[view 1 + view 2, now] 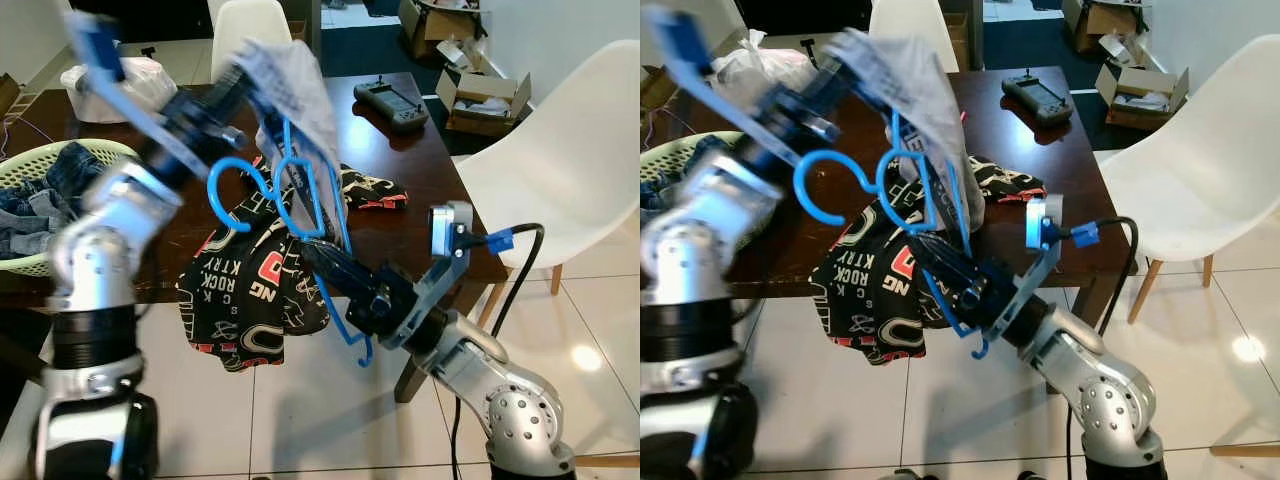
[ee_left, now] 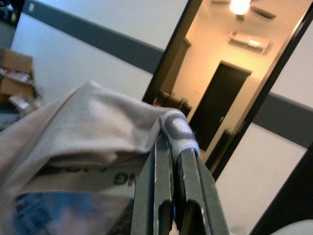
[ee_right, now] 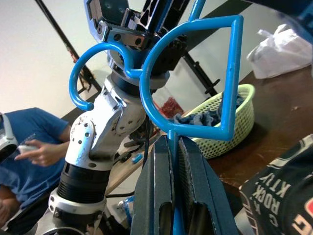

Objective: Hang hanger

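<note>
Denim clothes (image 1: 40, 195) in green basket (image 1: 70, 152)

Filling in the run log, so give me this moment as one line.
left gripper: shut on grey garment | right gripper: shut on blue hanger | black printed garment: draped off table edge

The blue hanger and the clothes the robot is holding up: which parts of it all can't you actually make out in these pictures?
- Blue hanger, left eye view: the grey cloth covers its upper part.
- Left gripper, left eye view: motion blur smears it.
- Black printed garment, right eye view: bunched, so its lettering reads in fragments.
- Green basket, left eye view: cut off by the picture's edge.
- Person, right wrist view: cut off at the edge.
</note>
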Controlling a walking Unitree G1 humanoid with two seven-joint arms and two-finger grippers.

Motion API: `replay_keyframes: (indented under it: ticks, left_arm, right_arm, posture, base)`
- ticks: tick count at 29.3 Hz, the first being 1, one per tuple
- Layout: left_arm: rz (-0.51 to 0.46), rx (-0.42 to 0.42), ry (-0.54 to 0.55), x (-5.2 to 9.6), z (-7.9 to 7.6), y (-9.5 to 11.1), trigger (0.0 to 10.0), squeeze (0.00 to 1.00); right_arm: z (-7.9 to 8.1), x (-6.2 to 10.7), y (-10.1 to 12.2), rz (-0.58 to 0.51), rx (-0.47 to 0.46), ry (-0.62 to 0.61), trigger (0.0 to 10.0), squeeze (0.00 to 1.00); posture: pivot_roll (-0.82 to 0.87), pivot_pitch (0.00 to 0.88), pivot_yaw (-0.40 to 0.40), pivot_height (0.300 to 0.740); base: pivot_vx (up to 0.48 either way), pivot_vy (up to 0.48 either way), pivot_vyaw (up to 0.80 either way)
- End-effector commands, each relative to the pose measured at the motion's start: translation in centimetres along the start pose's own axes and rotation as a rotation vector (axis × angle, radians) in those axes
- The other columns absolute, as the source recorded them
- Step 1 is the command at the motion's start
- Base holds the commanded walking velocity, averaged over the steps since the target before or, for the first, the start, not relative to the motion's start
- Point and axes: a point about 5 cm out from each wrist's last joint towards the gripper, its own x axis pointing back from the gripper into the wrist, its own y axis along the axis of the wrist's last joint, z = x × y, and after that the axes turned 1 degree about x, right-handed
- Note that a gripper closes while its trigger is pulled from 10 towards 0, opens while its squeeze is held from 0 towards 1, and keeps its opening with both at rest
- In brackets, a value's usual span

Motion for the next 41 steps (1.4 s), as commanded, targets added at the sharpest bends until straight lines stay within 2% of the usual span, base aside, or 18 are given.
replay_keyframes:
  ticks: [1, 2, 3, 9, 20, 24, 27, 30, 31, 34, 35, 38, 39, 40, 41]
  left_arm:
    - [0.001, 0.036, -0.022, 0.1, -0.7, -0.8, 10.0, 0.00]
    - [0.001, 0.036, -0.022, 0.1, -0.7, -0.8, 10.0, 0.00]
    - [0.014, 0.088, -0.047, 0.0, -1.4, -1.9, 10.0, 0.00]
    - [0.038, 0.176, -0.077, 0.1, -3.0, -4.0, 10.0, 0.00]
    - [0.021, 0.216, -0.062, 0.9, -3.6, -3.7, 10.0, 0.00]
    - [0.027, 0.184, -0.037, 1.4, -3.3, -3.4, 10.0, 0.00]
    - [0.012, 0.078, 0.036, 2.3, -1.6, -1.4, 10.0, 0.00]
    - [0.012, 0.078, 0.036, 2.3, -1.6, -1.4, 10.0, 0.00]
    - [0.003, 0.041, 0.054, 2.5, -1.1, -0.5, 10.0, 0.00]
    - [0.003, 0.041, 0.054, 2.5, -1.1, -0.5, 10.0, 0.00]
    - [-0.011, 0.016, 0.063, 2.6, -0.8, 0.6, 10.0, 0.01]
    - [-0.011, 0.016, 0.063, 2.6, -0.8, 0.6, 10.0, 0.01]
    - [-0.019, 0.008, 0.037, 2.7, -1.0, 1.5, 10.0, 1.00]
    - [-0.019, 0.008, 0.037, 2.7, -1.0, 1.5, 10.0, 1.00]
    - [-0.027, 0.022, -0.011, 2.8, -1.7, 2.1, 10.0, 1.00]
  right_arm:
    - [0.2, -0.1, 0.1, -0.020, 0.010, 0.004, 0.0, 0.00]
    - [0.2, -0.1, 0.1, -0.020, 0.010, 0.004, 0.0, 0.00]
    - [0.1, -0.1, 0.1, -0.033, 0.008, -0.002, 0.0, 0.00]
    - [-0.1, -0.1, 0.3, -0.052, 0.001, -0.017, 0.0, 0.00]
    - [-0.9, 0.0, 0.4, -0.087, -0.019, -0.059, 0.0, 0.00]
    - [-1.2, 0.1, 0.4, -0.084, -0.016, -0.079, 0.0, 0.00]
    - [-1.7, 0.4, 0.2, -0.064, -0.007, -0.105, 0.0, 0.00]
    - [-1.7, 0.4, 0.2, -0.064, -0.007, -0.105, 0.0, 0.00]
    - [-1.7, 0.5, 0.1, -0.060, -0.006, -0.108, 0.0, 0.00]
    - [-1.7, 0.5, 0.1, -0.060, -0.006, -0.108, 0.0, 0.00]
    - [-1.8, 0.5, 0.1, -0.059, -0.005, -0.110, 0.0, 0.00]
    - [-1.8, 0.5, 0.1, -0.059, -0.005, -0.110, 0.0, 0.00]
    - [-1.8, 0.5, 0.1, -0.059, -0.005, -0.114, 0.0, 0.00]
    - [-1.8, 0.5, 0.1, -0.059, -0.005, -0.114, 0.0, 0.00]
    - [-2.0, 0.5, 0.1, -0.060, -0.004, -0.124, 0.0, 0.00]
  posture:
    - [0.07, 0.145, 0.085, 0.740]
    - [0.07, 0.145, 0.085, 0.740]
    - [0.07, 0.147, 0.087, 0.740]
    - [0.07, 0.154, 0.084, 0.740]
    - [0.08, 0.156, 0.081, 0.740]
    - [0.08, 0.156, 0.081, 0.740]
    - [0.08, 0.156, 0.081, 0.740]
    - [0.08, 0.156, 0.081, 0.740]
    - [0.08, 0.160, 0.076, 0.740]
    - [0.08, 0.160, 0.076, 0.740]
    - [0.08, 0.161, 0.074, 0.740]
    - [0.08, 0.161, 0.074, 0.740]
    - [0.08, 0.162, 0.073, 0.740]
    - [0.08, 0.162, 0.073, 0.740]
    - [0.08, 0.166, 0.069, 0.740]
  base:
    - [0.000, 0.000, 0.00]
    - [0.000, 0.000, 0.00]
    - [0.000, 0.000, 0.00]
    - [0.000, 0.000, 0.00]
    - [0.000, 0.000, 0.00]
    - [0.000, 0.000, 0.00]
    - [0.000, 0.000, 0.00]
    - [0.000, 0.000, 0.00]
    - [0.000, 0.000, 0.00]
    - [0.000, 0.000, 0.00]
    - [0.000, 0.000, 0.00]
    - [0.000, 0.000, 0.00]
    - [0.000, 0.000, 0.00]
    - [0.000, 0.000, 0.00]
    - [0.000, 0.000, 0.00]
